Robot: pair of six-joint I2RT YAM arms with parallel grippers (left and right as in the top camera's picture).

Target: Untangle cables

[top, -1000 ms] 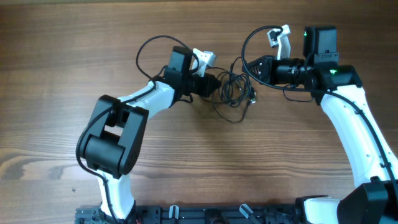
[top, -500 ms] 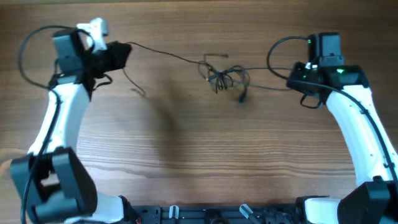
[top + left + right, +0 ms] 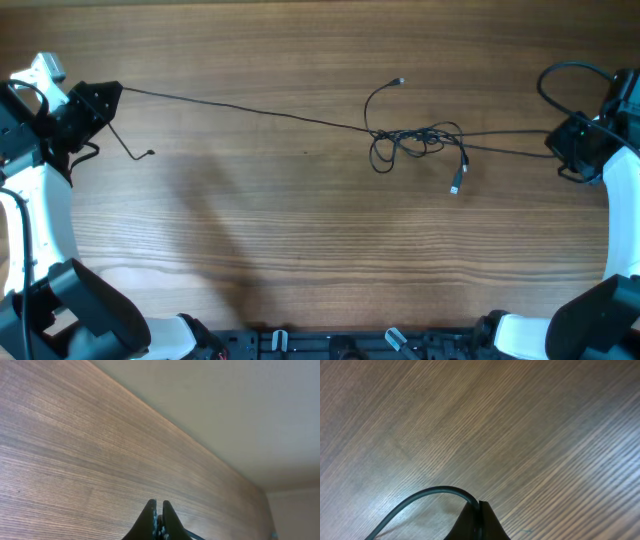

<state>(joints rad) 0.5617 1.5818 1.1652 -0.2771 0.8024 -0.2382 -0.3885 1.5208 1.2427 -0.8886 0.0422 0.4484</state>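
Note:
The cables form a small knot [image 3: 414, 142] right of the table's middle in the overhead view. One thin black cord [image 3: 240, 105] runs taut from the knot to my left gripper [image 3: 106, 97] at the far left, which is shut on it. A short free end [image 3: 132, 152] hangs below that gripper. Another cord [image 3: 505, 133] runs from the knot to my right gripper [image 3: 556, 141], which is shut on it. A loose loop ends in a plug [image 3: 400, 80] above the knot, and another plug [image 3: 455, 188] lies below it. In the wrist views both pairs of jaws are closed, the left gripper [image 3: 158, 510] and the right gripper [image 3: 479, 506], with a black cord [image 3: 427, 493] leaving the right jaws.
The wooden table [image 3: 300, 240] fills the overhead view. The arm bases and a black rail [image 3: 330, 345] sit along the front edge. A thicker black arm wire [image 3: 565, 75] loops above my right gripper. The table's far edge and a pale wall [image 3: 240, 415] show in the left wrist view.
Both arms have swung outward, left to the far left and right to the far right. The cords are pulled taut and the tangle has shifted right and loosened into a smaller knot.

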